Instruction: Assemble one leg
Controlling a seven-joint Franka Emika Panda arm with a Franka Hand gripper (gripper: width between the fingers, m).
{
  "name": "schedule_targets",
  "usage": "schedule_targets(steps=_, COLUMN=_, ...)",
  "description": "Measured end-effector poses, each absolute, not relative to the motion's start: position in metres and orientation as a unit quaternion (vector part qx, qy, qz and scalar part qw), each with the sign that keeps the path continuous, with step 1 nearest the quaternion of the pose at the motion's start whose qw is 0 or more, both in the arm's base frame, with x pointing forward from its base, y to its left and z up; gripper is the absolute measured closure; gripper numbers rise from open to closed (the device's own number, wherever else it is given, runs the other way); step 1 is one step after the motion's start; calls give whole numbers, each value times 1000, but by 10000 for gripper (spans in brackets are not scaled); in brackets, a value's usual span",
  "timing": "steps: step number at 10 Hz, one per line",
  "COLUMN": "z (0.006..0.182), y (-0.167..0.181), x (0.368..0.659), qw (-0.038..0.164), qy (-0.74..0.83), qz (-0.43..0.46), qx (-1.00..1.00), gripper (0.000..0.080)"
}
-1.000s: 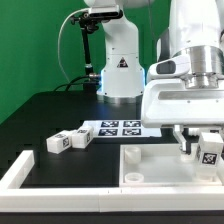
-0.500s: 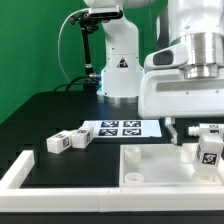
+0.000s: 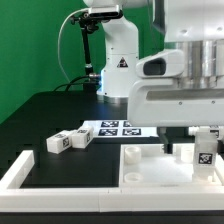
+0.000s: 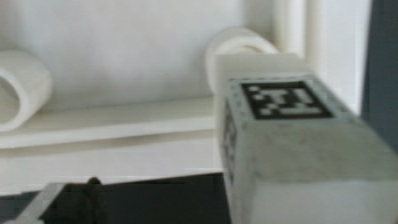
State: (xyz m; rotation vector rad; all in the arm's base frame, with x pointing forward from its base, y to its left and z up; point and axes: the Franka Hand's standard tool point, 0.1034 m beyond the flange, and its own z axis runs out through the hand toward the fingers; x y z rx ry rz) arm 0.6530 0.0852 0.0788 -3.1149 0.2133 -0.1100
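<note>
A white leg (image 3: 205, 153) with a square tag stands upright at the right side of the large white panel (image 3: 150, 168). In the wrist view the same leg (image 4: 285, 115) fills the right half, its far end beside a round corner hole (image 4: 240, 45) of the panel. My gripper (image 3: 186, 146) hangs over this leg, with a finger on either side of it. One dark finger (image 4: 71, 205) shows with a wide dark gap between it and the leg, so the jaws look open and hold nothing. Three more legs (image 3: 67, 141) lie on the black table.
The marker board (image 3: 120, 128) lies behind the panel, in front of the robot base (image 3: 120, 70). A white rim piece (image 3: 15, 172) runs along the front left. A second round hole (image 4: 18, 85) of the panel shows in the wrist view.
The gripper body has shifted toward the exterior view's left and turned, now covering more of the right side. The upright leg has turned and shifted slightly to the left.
</note>
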Motion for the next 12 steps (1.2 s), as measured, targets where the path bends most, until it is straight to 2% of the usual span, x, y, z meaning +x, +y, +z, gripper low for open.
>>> schedule_targets(steps=4, z=66, y=104, x=630, qw=18, qy=96, qz=-45, qx=-994, gripper=151)
schedule_targets(steps=6, z=68, y=100, x=631, qw=19, qy=106, qz=-42, qx=-993, gripper=151)
schedule_targets(steps=7, z=68, y=100, x=631, qw=19, qy=112, qz=-42, qx=-993, gripper=235)
schedule_targets(steps=8, z=68, y=99, x=631, qw=19, qy=120, qz=-41, qx=-992, gripper=373)
schedule_targets(steps=9, z=67, y=100, x=631, qw=21, qy=158, qz=-41, qx=-986, gripper=373)
schedule_targets(steps=10, z=67, y=100, x=630, qw=22, qy=191, qz=-40, qx=-980, gripper=517)
schedule_targets(steps=12, z=67, y=100, x=630, qw=25, qy=254, qz=-38, qx=-966, gripper=517)
